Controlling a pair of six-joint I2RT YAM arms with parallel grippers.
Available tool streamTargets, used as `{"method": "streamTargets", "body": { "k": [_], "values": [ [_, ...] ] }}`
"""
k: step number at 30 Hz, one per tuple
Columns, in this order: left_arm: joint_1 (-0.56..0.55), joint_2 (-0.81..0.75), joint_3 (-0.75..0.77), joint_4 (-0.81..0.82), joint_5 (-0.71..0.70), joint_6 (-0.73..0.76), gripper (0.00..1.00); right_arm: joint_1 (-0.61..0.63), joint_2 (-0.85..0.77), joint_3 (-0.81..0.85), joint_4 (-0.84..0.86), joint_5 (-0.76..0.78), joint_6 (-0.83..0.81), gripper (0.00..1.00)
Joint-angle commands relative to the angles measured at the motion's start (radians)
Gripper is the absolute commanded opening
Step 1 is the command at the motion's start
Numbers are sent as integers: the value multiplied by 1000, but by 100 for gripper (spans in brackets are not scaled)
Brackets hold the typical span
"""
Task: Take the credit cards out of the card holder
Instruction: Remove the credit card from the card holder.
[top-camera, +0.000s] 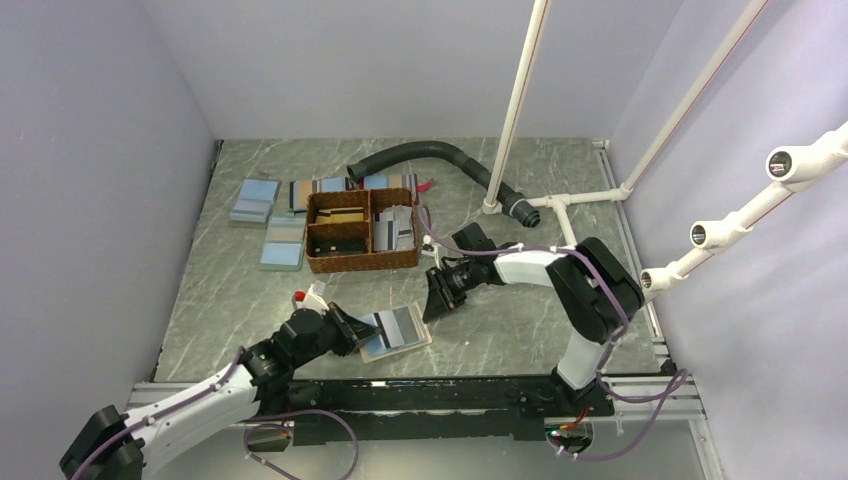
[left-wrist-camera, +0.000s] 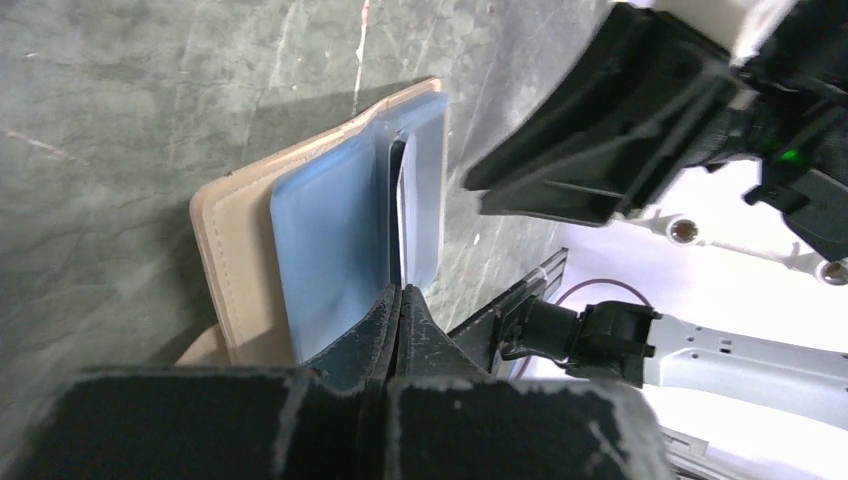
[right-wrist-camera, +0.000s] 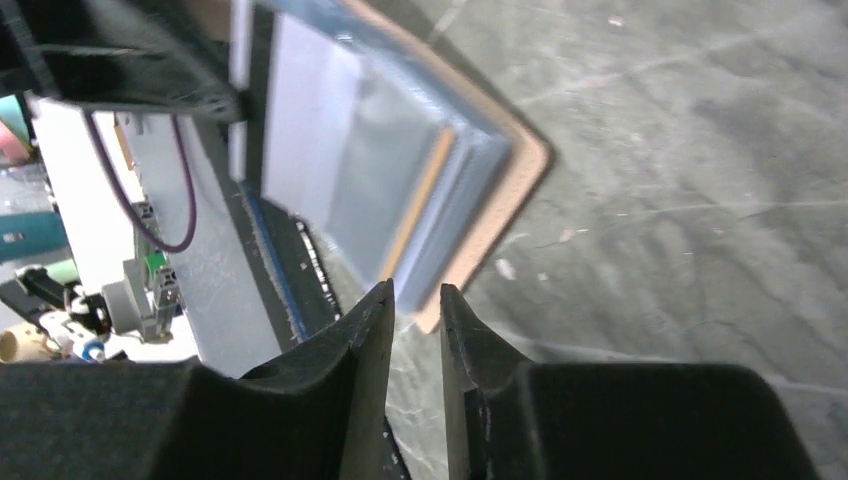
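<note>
The card holder (top-camera: 397, 331) lies open near the table's front edge, tan rim around light blue and grey inner faces. Credit cards (right-wrist-camera: 425, 200) sit tucked in its pockets, their edges showing at the end. My left gripper (top-camera: 366, 328) is at the holder's left side, its jaws pressed together on the edge of the blue pocket (left-wrist-camera: 330, 230); in the left wrist view the left gripper (left-wrist-camera: 400, 293) shows no gap. My right gripper (top-camera: 436, 306) hovers just off the holder's right corner (right-wrist-camera: 520, 165). In the right wrist view the right gripper (right-wrist-camera: 416, 292) is slightly open with nothing between its fingers.
A brown woven basket (top-camera: 362, 262) with three compartments holding cards stands behind the holder. Light blue flat rectangles (top-camera: 255, 200) lie to its left. A black hose (top-camera: 440, 158) and a white pipe frame (top-camera: 565, 200) sit at the back right.
</note>
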Motion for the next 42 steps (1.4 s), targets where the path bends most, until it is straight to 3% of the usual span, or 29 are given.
{"method": "streamTargets", "body": {
  "k": [1, 6, 20, 26, 31, 35, 42],
  "values": [
    [6, -56, 28, -164, -20, 46, 0, 2, -133, -19, 14, -124, -123, 30],
    [7, -41, 101, -330, -7, 40, 0, 2, -164, -16, -9, -170, -178, 41],
    [16, -19, 335, -563, -20, 153, 0, 1, -152, 49, -111, -232, -296, 49],
    [16, -27, 378, -464, 20, 325, 0, 1, -171, 89, -174, -286, -358, 64],
    [16, 12, 375, -315, 102, 442, 0, 1, -176, 117, -203, -310, -366, 86],
    [16, 64, 369, -166, 154, 486, 0, -2, -174, 117, -187, -329, -338, 94],
    [16, 129, 349, 23, 207, 491, 0, -43, -151, 109, -108, -384, -231, 98]
  ]
}}
